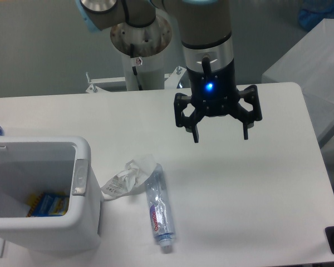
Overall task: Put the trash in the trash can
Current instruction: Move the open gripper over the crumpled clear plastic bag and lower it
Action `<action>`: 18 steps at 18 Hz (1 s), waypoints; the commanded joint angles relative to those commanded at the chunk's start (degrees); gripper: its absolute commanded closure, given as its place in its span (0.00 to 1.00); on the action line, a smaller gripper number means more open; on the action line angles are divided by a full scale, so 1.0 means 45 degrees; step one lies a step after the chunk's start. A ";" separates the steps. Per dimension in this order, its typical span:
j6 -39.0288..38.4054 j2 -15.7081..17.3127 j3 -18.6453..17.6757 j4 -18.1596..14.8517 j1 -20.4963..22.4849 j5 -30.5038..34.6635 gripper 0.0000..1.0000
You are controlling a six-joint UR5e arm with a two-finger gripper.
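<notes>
Gripper: the gripper (220, 134) hangs above the table (256, 189) with its two fingers spread wide apart and nothing between them, to the right of both pieces of trash and apart from them.
Fingers: the left-hand finger tip (196, 137) and the right-hand one (246, 133) point down at a slant (a blue light glows on the body above them).
Bottle: the bottle (157, 211) lies flat on its side, cap toward the near table edge, just right of the bin.
Wrapper: the wrapper (128, 175) is crumpled against the upper end of the bottle, seemingly touching it, and sits close beside the bin wall.
Bin: the bin (83, 161) stands at the near left, open at the top, with something blue and yellow already lying inside.
Risk, rolling: a round bottle lying flat can roll or squirt out if the fingers close off-centre or along its length.
Risk, snagging: with the wrapper against the bottle, a grab at one may drag or flick the other.
Risk, thin wrapper: it is flat and springy (little to pinch), so the fingers may close on air.
Risk, bin: a low approach could knock the bin's rim.
</notes>
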 joint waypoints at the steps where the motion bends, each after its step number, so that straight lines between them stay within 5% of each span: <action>1: 0.0000 0.0000 -0.0019 0.0000 0.0000 0.0000 0.00; 10: -0.0058 0.0137 -0.0371 0.0467 0.0039 -0.1208 0.00; 18: -0.0039 0.0332 -0.2029 0.1560 -0.0137 -0.1387 0.00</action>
